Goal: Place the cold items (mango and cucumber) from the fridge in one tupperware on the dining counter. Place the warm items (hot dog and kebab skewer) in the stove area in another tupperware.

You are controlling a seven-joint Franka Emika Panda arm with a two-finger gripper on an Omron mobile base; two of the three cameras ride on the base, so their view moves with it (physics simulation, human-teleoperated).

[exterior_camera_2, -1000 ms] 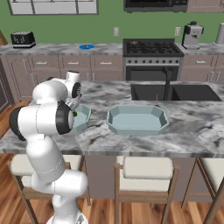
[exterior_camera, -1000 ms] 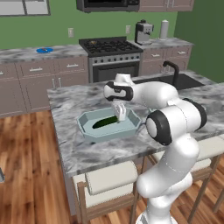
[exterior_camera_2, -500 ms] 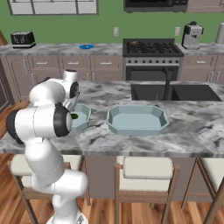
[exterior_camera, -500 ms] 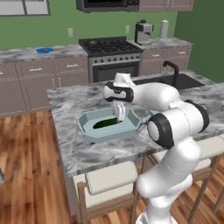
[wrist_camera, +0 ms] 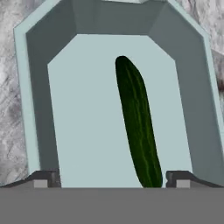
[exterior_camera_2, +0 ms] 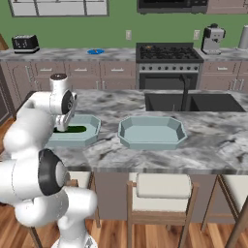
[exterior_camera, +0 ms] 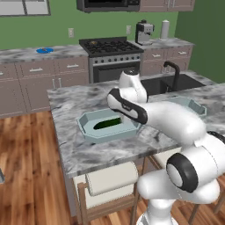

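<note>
The slender dark green cucumber (wrist_camera: 138, 124) lies flat on the floor of a shallow pale blue-grey octagonal tupperware tray (exterior_camera: 90, 124), which sits on the grey-white marbled stone bench (exterior_camera: 70, 143) with cushioned stools along its near side. The white arm's two small dark fingers (wrist_camera: 46, 178) stand wide apart just above the tray, one at each side of the cucumber's near end, clamped on nothing. A second, alike pale blue-grey tray (exterior_camera_2: 152, 131) rests to the right on the same bench, near the black sink (exterior_camera_2: 193, 101). The black gas range (exterior_camera_2: 167, 52) stands against the far wall.
</note>
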